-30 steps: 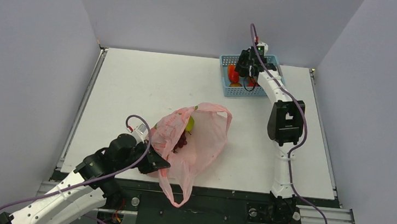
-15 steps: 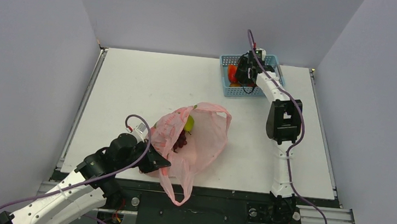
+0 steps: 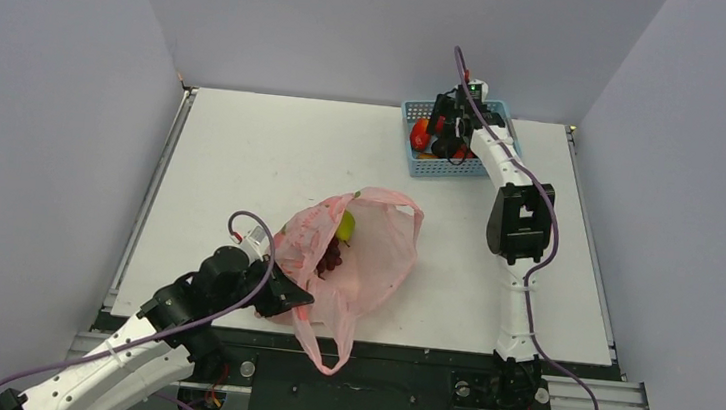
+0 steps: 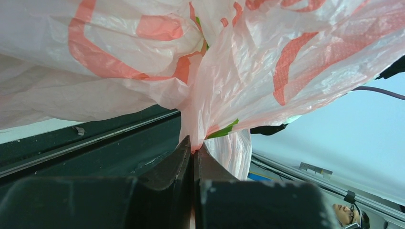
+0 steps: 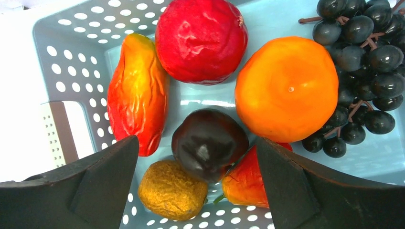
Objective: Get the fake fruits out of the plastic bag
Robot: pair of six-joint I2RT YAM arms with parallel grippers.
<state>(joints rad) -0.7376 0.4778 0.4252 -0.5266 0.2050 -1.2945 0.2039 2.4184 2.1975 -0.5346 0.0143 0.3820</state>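
Two claws are in view. The left claw (image 3: 292, 299) is clamped on a fold of the plastic bag (image 3: 374, 256), and in the left wrist view its fingers (image 4: 176, 162) press together with pink film pinched between them; the right claw (image 3: 446, 138) hangs over the blue basket (image 3: 426, 168) with its fingers spread well apart.

One bag lies near the front middle of the bench (image 3: 263, 155), one loop handle trailing over the near edge. Inside it we count two fruits showing, a yellow-green pear (image 3: 347, 226) and a dark red grape bunch (image 3: 332, 255) just beside it; whether more lie under the film we cannot tell.

Seven pieces sit in the basket, as the right wrist view shows:
- one round red fruit (image 5: 201, 40);
- one round orange fruit (image 5: 286, 88);
- one long red-orange fruit (image 5: 137, 93);
- one dark round fruit (image 5: 209, 143), between the claw's fingers but untouched;
- one wrinkled brown-yellow lump (image 5: 167, 191);
- one red-orange piece (image 5: 243, 183), beside the dark one, partly hidden behind the claw's finger;
- one black grape bunch (image 5: 363, 57).

We see a white bench with the basket at its far right, and plain pale lilac-grey walls (image 3: 386, 26) on three sides.
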